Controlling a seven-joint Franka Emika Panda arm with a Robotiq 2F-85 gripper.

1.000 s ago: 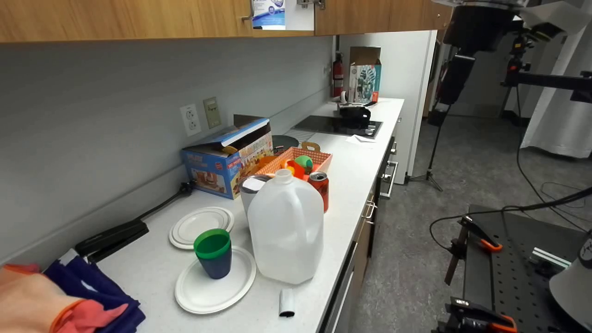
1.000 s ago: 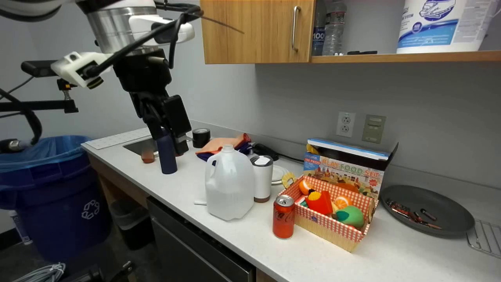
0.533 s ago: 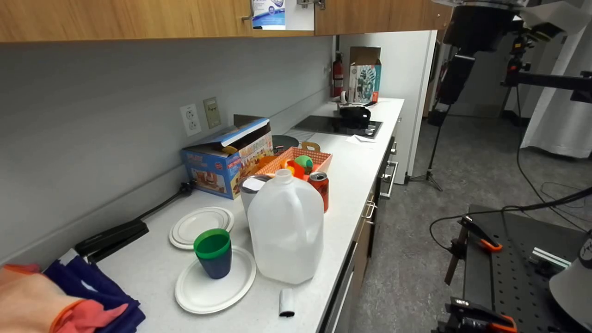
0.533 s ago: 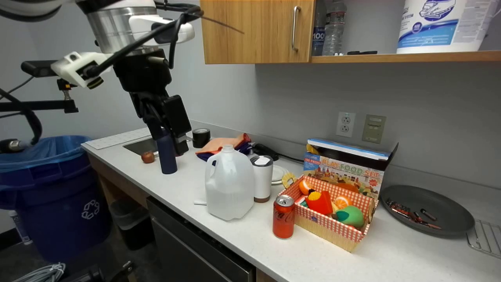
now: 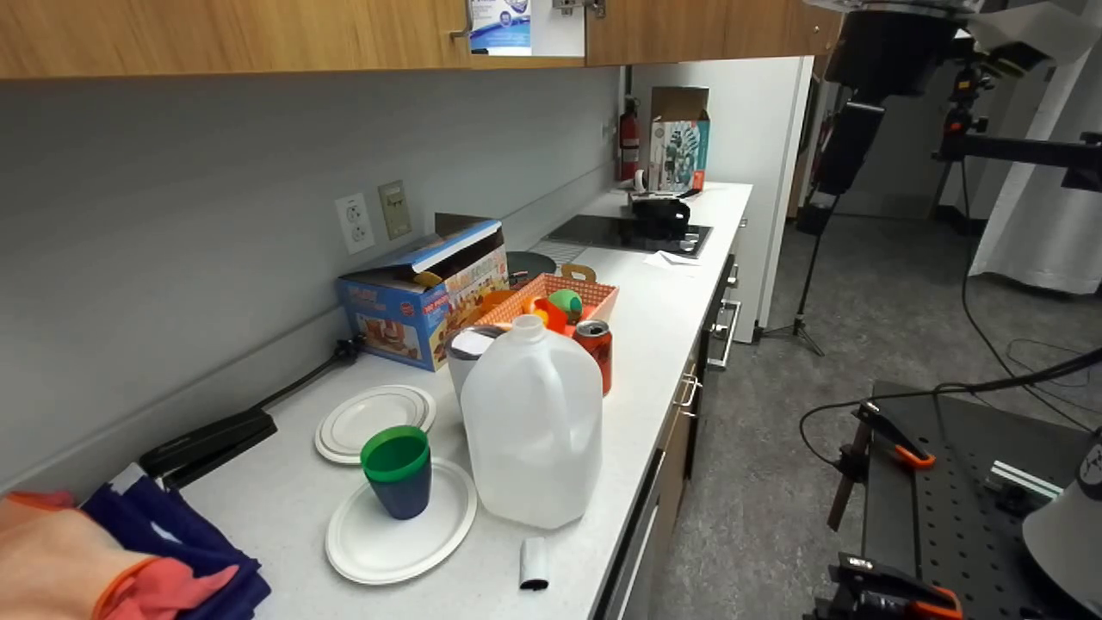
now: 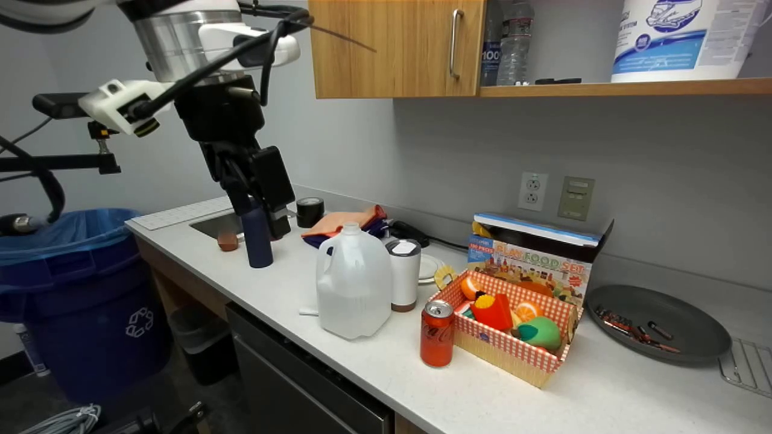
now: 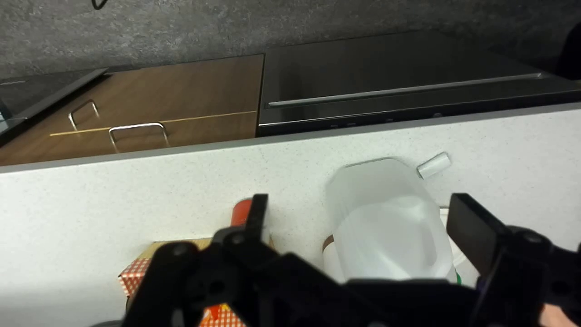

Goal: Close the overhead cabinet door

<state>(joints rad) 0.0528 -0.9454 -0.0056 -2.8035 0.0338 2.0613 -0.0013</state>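
The overhead cabinet is open in both exterior views. A flat honey-brown panel (image 6: 386, 48) with a slim metal handle (image 6: 455, 43) lies flush on one side of the opening; it also shows in an exterior view (image 5: 232, 34). On the opening's other side, a brown door panel (image 5: 659, 33) with a metal hinge (image 5: 577, 5) stands swung outward. A blue-and-white bucket (image 6: 681, 42) shows inside the cabinet. My gripper (image 6: 265, 214) points down, apart from the cabinet and lower than its doors. In the wrist view my gripper (image 7: 361, 200) is open and empty above the counter.
The counter holds a plastic jug (image 6: 353, 283), a red can (image 6: 437, 333), a checkered basket (image 6: 506, 346), a food-set box (image 6: 531, 259), a dark pan (image 6: 681, 322) and a blue bottle (image 6: 256, 241). Bottles (image 6: 515, 45) stand on the cabinet shelf (image 6: 603, 90). A white refrigerator (image 5: 745, 129) stands farther along.
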